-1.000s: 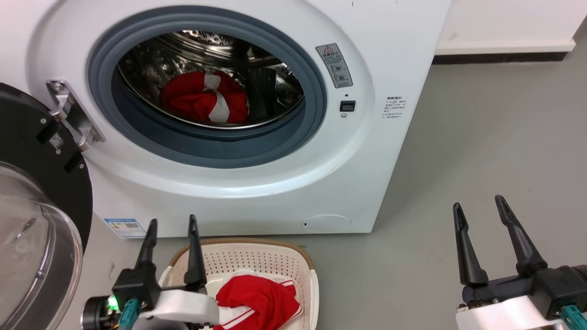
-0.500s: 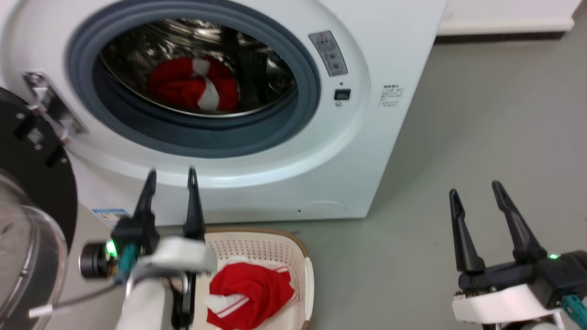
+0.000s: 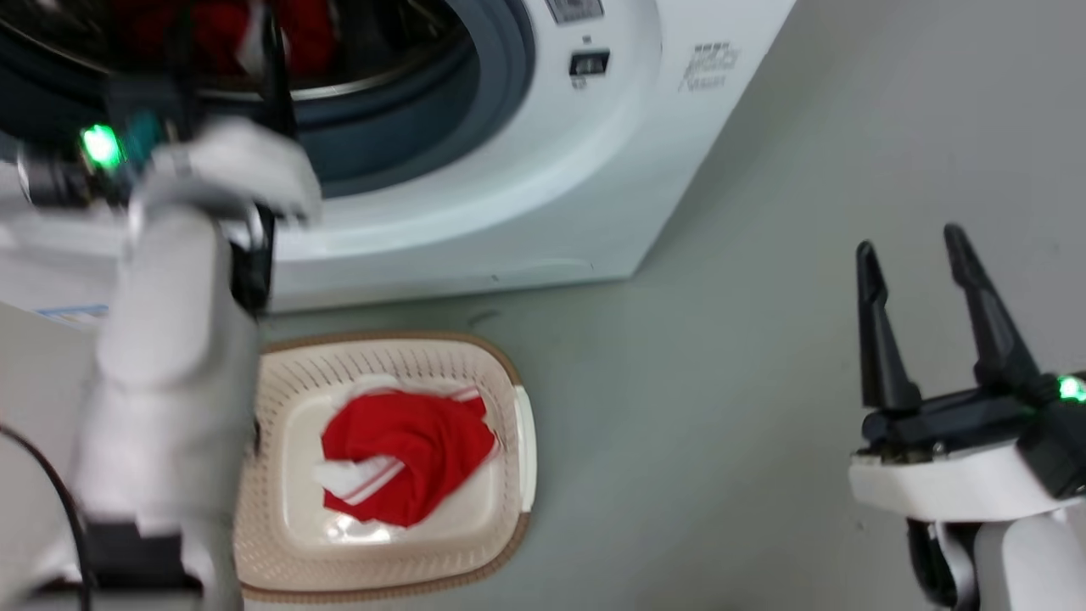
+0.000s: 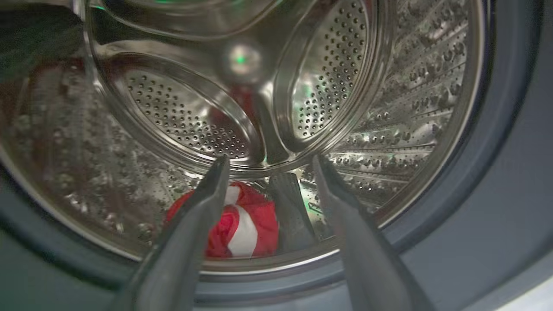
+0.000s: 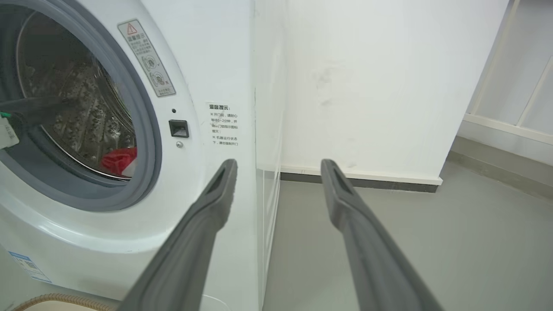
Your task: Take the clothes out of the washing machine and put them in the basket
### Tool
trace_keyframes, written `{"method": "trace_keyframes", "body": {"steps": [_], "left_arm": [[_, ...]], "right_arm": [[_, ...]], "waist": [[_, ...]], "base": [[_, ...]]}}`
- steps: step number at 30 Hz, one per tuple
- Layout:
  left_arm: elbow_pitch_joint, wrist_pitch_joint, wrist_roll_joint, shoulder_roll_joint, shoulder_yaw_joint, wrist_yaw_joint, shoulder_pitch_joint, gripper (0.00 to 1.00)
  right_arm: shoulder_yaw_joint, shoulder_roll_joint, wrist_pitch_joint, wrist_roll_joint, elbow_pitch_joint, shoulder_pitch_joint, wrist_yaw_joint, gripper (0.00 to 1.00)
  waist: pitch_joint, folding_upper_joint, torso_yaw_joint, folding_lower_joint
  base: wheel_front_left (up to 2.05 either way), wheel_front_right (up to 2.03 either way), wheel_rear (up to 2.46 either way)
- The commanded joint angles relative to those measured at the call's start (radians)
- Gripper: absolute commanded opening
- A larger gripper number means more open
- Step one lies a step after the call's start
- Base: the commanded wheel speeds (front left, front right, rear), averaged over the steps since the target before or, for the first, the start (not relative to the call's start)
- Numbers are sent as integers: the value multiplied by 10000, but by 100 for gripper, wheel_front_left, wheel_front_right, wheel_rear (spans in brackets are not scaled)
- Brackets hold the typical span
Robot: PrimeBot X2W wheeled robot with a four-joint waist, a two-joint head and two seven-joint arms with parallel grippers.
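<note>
The washing machine (image 3: 475, 195) fills the upper left of the head view, its porthole open. In the left wrist view, red clothes (image 4: 242, 224) with a white stripe lie at the bottom of the steel drum (image 4: 181, 116). My left gripper (image 4: 270, 160) is open and empty at the porthole mouth, above and short of them; in the head view the left gripper (image 3: 227, 34) is blurred. Another red piece of clothes (image 3: 407, 454) lies in the cream basket (image 3: 509, 373) on the floor before the machine. My right gripper (image 3: 909, 242) hangs open and empty, well to the right.
Grey floor (image 3: 721, 382) spreads to the right of the machine and basket. In the right wrist view a white wall (image 5: 367, 86) with a dark baseboard stands behind the machine's side. My pale left forearm (image 3: 170, 356) covers the basket's left edge.
The head camera has tipped down, so the machine slid up the picture. My left arm has moved forward from beside the basket to the porthole. The right gripper stays open.
</note>
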Motion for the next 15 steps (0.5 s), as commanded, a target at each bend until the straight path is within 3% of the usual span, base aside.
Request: {"method": "trace_keyframes", "body": {"steps": [1, 15], "left_arm": [[459, 85, 162, 165, -140, -137, -870, 100], [3930, 2406, 1257, 1527, -1243, -637, -6275, 100]], "right_arm": [[-100, 15, -17, 108, -69, -325, -7, 100], [-335, 16, -18, 823, -258, -1498, -7, 100]], "waist": [[1072, 0, -434, -2], [3267, 0, -1028, -2]], "base": [[0, 0, 0], [0, 0, 0]]}}
